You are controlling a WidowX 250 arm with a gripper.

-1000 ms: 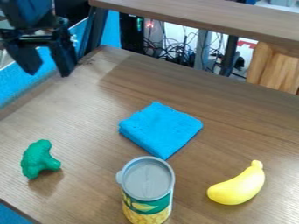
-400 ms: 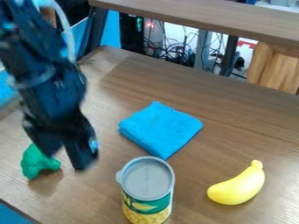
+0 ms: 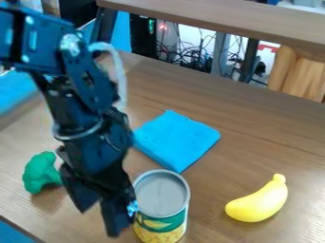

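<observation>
The black gripper [image 3: 98, 220] hangs at the lower left with its two fingers apart and nothing between them. Just right of it stands an upright can [image 3: 162, 222] with a grey lid, a green label and yellow at its base; the right finger overlaps the can's left side in view, and I cannot tell if they touch. A green toy broccoli [image 3: 41, 172] lies to the gripper's left, partly behind it. Behind the can lies a folded blue cloth [image 3: 177, 140], its left corner covered by the arm. A yellow toy banana [image 3: 257, 203] rests at the right.
The wooden table [image 3: 254, 128] carries these things, with its left edge dropping to a blue surface. A raised wooden shelf [image 3: 222, 18] crosses the back, with cables [image 3: 190, 59] and dark posts beneath it. A light wooden piece [image 3: 297, 73] stands at the back right.
The arm has come in from the upper left, swinging forward and down past the broccoli to the can's left side. The can, cloth, broccoli and banana have stayed where they were.
</observation>
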